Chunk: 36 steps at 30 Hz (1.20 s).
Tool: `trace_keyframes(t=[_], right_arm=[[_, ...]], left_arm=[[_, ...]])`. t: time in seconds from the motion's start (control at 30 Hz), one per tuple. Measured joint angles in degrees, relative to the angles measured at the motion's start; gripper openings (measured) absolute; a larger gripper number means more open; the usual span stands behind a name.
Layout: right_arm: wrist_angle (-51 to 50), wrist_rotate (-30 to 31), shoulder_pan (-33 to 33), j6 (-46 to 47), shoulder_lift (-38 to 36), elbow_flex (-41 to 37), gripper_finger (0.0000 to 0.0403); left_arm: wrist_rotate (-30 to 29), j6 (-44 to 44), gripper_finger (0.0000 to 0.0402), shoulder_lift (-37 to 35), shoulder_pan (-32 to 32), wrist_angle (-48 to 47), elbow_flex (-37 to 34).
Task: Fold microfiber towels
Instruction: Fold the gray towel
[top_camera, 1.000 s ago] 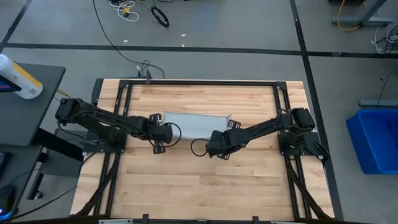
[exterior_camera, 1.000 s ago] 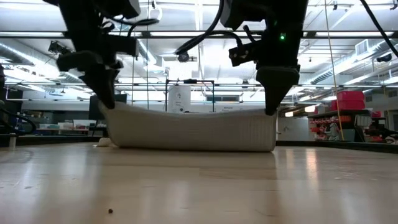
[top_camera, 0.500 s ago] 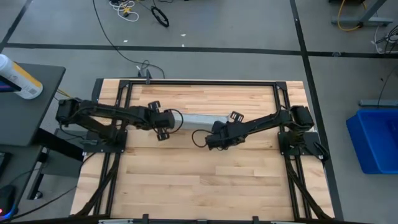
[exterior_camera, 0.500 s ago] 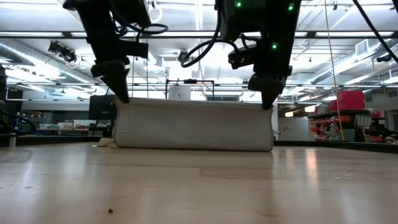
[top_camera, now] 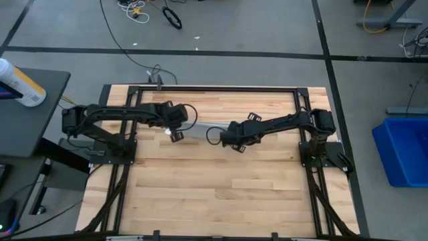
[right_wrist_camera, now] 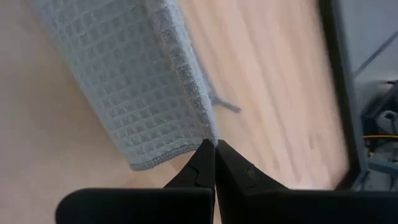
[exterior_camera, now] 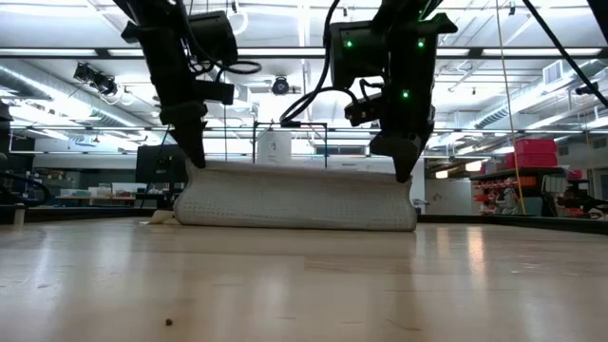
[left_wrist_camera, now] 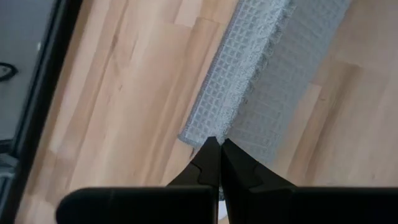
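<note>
Towel (exterior_camera: 296,198) pinched at two lifted corners, left gripper (top_camera: 175,124) at nine o'clock and right gripper (top_camera: 235,136) at three, apparently keeping that edge taut and level for folding over.

Both claws (top_camera: 175,130) (top_camera: 231,142) shut, mid-table.

Waffle-weave cloth towel (right_wrist_camera: 134,93); glossy wood table (exterior_camera: 304,285).
</note>
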Motion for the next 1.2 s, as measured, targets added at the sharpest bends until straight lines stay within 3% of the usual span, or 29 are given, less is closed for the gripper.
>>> trace_keyframes(t=[0.3, 0.6, 1.2], right_arm=[[3.49, -2.76, -0.11, -0.32, 0.00, -0.93, 0.0000], [4.88, -7.14, -0.30, 2.72, 0.00, -1.01, 0.0000], [2.06, -15.31, 9.99, 13.29, 0.07, -1.12, 0.0000]], left_arm=[[3.82, -3.20, 0.0002, 0.02, 0.26, 5.12, -6.96], [5.75, -5.01, 0.0002, 0.02, -0.05, 5.80, -8.08], [10.65, -20.05, 0.0002, 0.04, -15.70, 4.99, -8.15]])
